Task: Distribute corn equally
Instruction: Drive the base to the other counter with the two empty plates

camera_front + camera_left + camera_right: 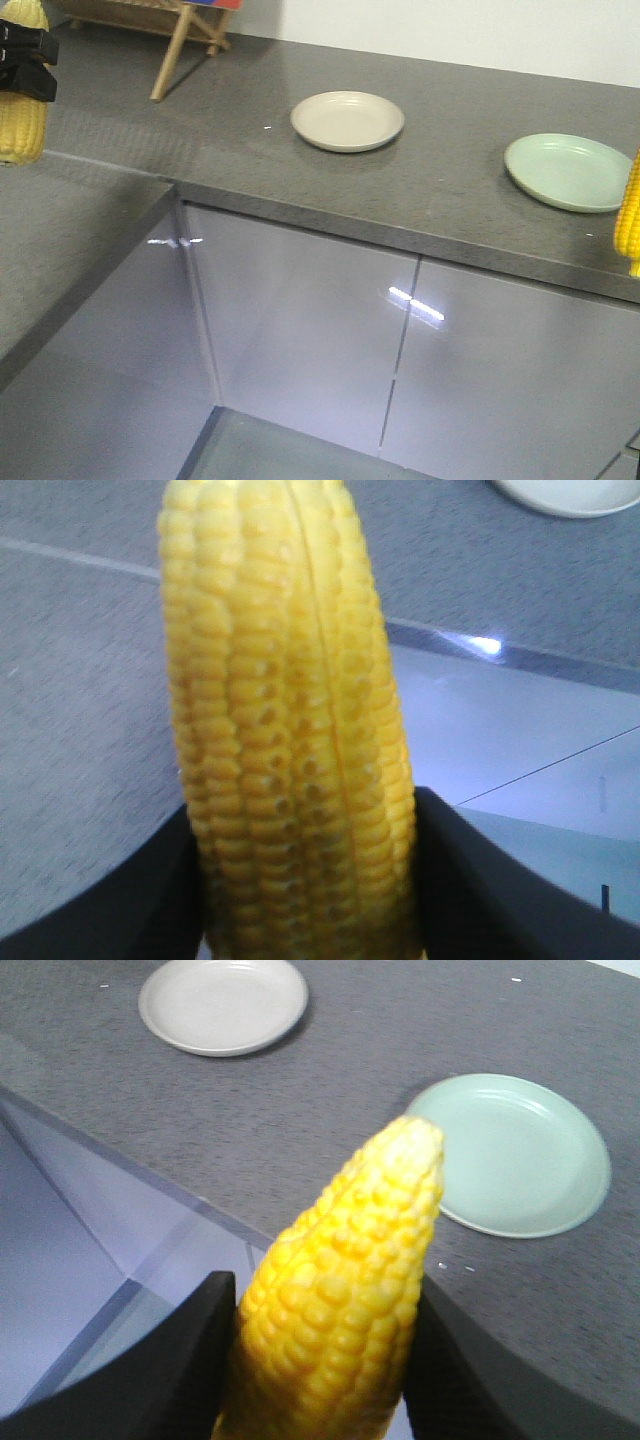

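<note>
My left gripper [305, 880] is shut on a yellow corn cob [285, 710], held in the air; in the front view this corn [22, 120] hangs at the far left edge under the black gripper [25, 60]. My right gripper [315, 1360] is shut on a second corn cob [345, 1280], its pointed tip toward the pale green plate [560, 1160]. At the front view's right edge only a strip of that corn [630, 215] shows, next to the green plate [568, 172]. A beige plate [347, 120] sits empty farther left.
The plates rest on a dark grey stone counter [430, 200] above glossy grey cabinet doors [300, 340]. A counter section [60, 230] runs along the left. Wooden legs of a stand [180, 45] rest on the counter's far left.
</note>
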You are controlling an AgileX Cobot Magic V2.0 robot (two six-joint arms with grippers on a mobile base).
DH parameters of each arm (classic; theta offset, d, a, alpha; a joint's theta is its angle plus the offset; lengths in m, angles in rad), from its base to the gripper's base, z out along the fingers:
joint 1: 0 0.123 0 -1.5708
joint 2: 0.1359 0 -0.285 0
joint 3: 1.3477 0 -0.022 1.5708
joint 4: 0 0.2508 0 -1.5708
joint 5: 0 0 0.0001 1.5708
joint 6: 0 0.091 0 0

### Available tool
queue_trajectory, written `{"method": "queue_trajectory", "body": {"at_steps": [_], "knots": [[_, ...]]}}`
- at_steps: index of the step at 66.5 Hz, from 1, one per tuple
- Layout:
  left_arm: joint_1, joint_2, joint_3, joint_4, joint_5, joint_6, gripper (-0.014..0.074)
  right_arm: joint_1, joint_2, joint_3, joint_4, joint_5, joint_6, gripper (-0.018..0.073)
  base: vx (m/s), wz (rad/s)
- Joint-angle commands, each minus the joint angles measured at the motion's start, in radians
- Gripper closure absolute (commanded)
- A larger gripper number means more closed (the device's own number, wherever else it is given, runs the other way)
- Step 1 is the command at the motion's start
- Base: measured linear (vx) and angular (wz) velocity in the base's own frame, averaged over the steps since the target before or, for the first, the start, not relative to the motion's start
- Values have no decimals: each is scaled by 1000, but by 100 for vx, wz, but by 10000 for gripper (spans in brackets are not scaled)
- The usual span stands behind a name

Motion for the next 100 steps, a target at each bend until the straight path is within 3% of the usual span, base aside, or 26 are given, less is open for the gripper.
{"method": "queue_trajectory", "body": {"at_steps": [1,100], "knots": [[0,-42,-24,-19,-56,-2,559,-5,-24,-23,20,-61,-11,426,11,-42],[0,-42,-24,-19,-56,-2,559,-5,-24,-23,20,-61,-11,426,9,-21]]}}
